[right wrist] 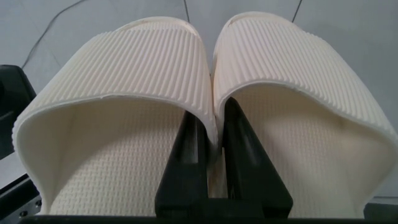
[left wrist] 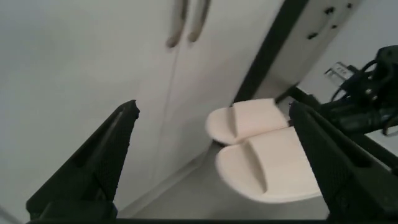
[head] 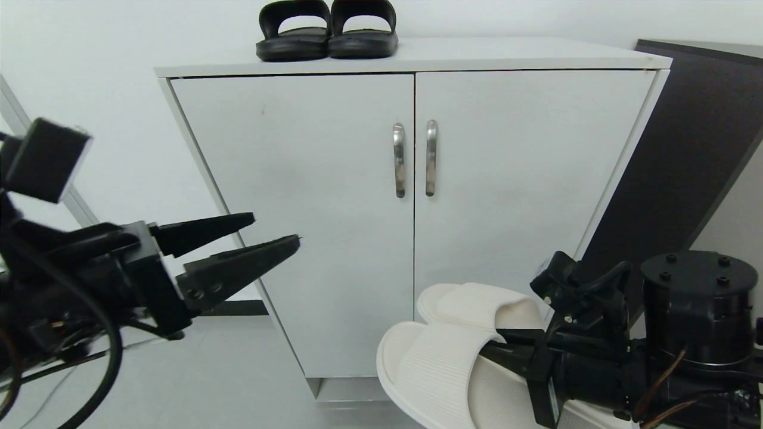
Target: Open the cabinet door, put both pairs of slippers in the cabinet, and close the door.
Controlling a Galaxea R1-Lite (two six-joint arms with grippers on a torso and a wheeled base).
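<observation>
White slippers [head: 441, 363] pinched in right gripper [right wrist: 212, 127] before closed cabinet [head: 298, 179]

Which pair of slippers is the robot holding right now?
The white pair, pinched by their inner straps in the right tool; the black pair sits untouched on top of the cabinet.
</observation>
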